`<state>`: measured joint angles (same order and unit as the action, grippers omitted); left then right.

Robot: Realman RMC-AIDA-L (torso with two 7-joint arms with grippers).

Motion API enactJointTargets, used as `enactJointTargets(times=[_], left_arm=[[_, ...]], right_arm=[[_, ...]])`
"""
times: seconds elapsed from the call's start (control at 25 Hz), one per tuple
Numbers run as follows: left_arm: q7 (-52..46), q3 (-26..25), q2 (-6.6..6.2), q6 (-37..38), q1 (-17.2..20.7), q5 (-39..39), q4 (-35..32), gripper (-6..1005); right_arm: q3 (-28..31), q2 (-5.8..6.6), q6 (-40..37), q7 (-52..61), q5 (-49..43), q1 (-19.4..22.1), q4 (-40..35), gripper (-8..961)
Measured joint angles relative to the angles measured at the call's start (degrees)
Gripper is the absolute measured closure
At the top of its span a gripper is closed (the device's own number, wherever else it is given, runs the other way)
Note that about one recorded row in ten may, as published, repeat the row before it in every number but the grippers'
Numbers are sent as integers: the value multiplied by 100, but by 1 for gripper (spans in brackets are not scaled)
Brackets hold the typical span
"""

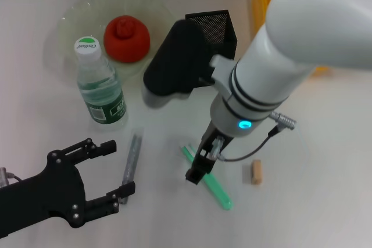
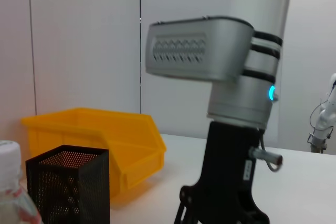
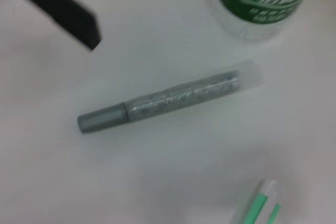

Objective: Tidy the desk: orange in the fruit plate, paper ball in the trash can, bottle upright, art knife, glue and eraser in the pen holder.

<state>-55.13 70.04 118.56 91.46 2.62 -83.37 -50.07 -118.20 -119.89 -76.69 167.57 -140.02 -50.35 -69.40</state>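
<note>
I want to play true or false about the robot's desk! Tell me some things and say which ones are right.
1. The orange sits in the fruit plate. True.
2. The bottle is lying on its side. False: it stands upright, white cap on top.
3. The eraser is inside the pen holder. False: it lies on the table, on the robot's right.
4. The right gripper is low over the green art knife. True.
5. The silver glitter glue lies on the table near the left gripper. True.
6. The trash can is blue. False: it is yellow.
</note>
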Motion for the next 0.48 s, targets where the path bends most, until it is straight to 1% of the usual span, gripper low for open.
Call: enactJointTargets(times=[0.08, 0.16, 0.48], left_arm=[[2, -1, -1, 3, -18, -2, 2, 248], [3, -8, -5, 3, -24, -4, 8, 248], [3, -23, -9, 11, -63, -4, 113, 249]], right_arm=[[-216, 0, 70, 25, 0, -4, 22, 186], [-301, 0, 136, 57, 0, -13, 63, 192], [-397, 0, 267, 121, 0, -57, 241, 214]])
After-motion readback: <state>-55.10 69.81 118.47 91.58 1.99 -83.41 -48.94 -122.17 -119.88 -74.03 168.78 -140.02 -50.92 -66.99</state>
